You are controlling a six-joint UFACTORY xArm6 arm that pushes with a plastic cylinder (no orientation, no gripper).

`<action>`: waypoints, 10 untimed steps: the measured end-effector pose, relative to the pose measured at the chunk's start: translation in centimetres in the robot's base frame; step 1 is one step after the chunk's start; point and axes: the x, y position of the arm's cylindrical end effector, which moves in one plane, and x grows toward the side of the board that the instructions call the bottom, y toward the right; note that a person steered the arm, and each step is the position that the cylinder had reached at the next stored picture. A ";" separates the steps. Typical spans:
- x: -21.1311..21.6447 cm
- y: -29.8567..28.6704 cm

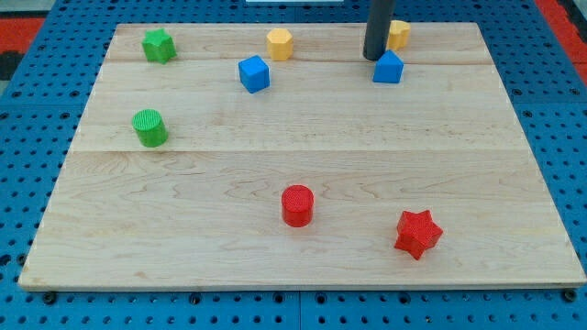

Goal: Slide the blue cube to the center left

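No writing anywhere. The blue cube sits up top (left of center) on the wooden board; my tip, fingerless, rests well to its right.

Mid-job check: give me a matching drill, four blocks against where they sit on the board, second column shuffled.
1. blue cube
2. green cylinder
3. red star
4. green star

A. view's bottom right
B. top left corner
C. left edge, mid-height
D. top, left of centre, below the yellow hexagonal block

Pairs: 1-D, 2-C, 3-A, 4-B. My tip sits at the top right, beside the other blue block.
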 end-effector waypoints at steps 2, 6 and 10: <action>5.4 -1.0; 0.0 -3.4; 0.8 -11.3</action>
